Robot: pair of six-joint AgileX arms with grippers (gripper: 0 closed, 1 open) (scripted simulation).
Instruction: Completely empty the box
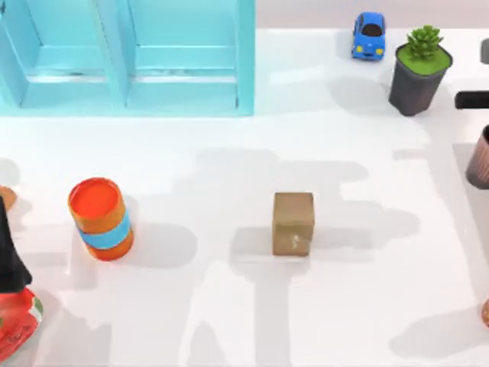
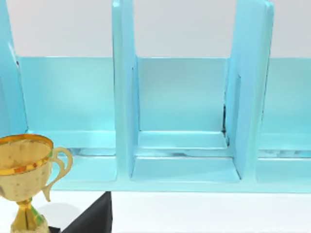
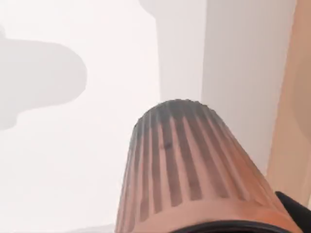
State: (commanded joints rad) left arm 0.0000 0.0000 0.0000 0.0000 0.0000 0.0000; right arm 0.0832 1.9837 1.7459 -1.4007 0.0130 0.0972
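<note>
Grip state cannot be told for either arm: the left arm (image 1: 9, 256) sits at the table's eight o'clock edge near a trophy (image 2: 24, 170), and the right arm (image 1: 472, 99) sits at three o'clock over a ribbed cup (image 3: 194, 170). The box (image 1: 244, 69) stands at eleven o'clock, its visible bays bare. Emptying looks finished or nearly so; next, check any hidden bay.

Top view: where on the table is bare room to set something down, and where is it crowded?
Bare: the stretch between the orange can and the brown block, and the front strip right of the block. Crowded: the far right, with the toy car, potted plant and ribbed cup. The blue rack takes the far left.
</note>
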